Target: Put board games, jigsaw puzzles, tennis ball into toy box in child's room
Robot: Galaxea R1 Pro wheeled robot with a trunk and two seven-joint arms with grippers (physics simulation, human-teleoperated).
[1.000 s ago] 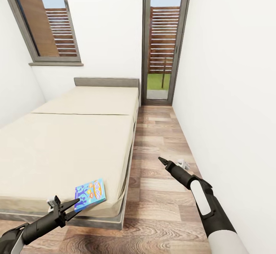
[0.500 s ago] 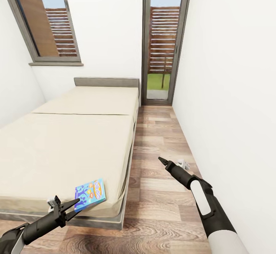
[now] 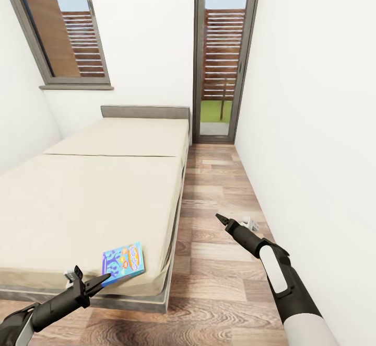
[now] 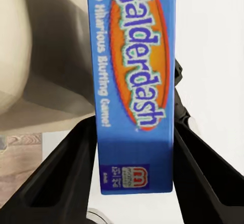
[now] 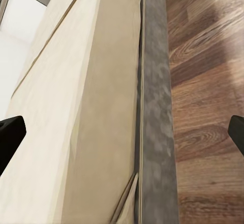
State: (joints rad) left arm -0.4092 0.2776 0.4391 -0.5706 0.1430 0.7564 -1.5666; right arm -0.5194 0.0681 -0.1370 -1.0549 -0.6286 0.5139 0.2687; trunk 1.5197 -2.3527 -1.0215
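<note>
A blue board game (image 3: 124, 263) lies flat at the near right corner of the bed (image 3: 78, 199), a low cream mattress on a grey frame. My left gripper (image 3: 104, 279) reaches it from the near side. In the left wrist view the blue box (image 4: 134, 82), printed "Balderdash", sits between the two black fingers (image 4: 61, 178), which press on both its long sides. My right gripper (image 3: 219, 217) hovers open over the wood floor to the right of the bed. Its wrist view looks along the bed's side (image 5: 91, 82) with the fingertips far apart.
A strip of wood-plank floor (image 3: 219, 189) runs between the bed and the white wall (image 3: 313, 126) on the right. A tall glass door (image 3: 222, 64) stands at the far end and a dark-framed window (image 3: 62, 27) is above the headboard.
The left gripper's fingers, spread apart earlier, have drawn together on the near edge of the blue board game. The right arm has not moved.
</note>
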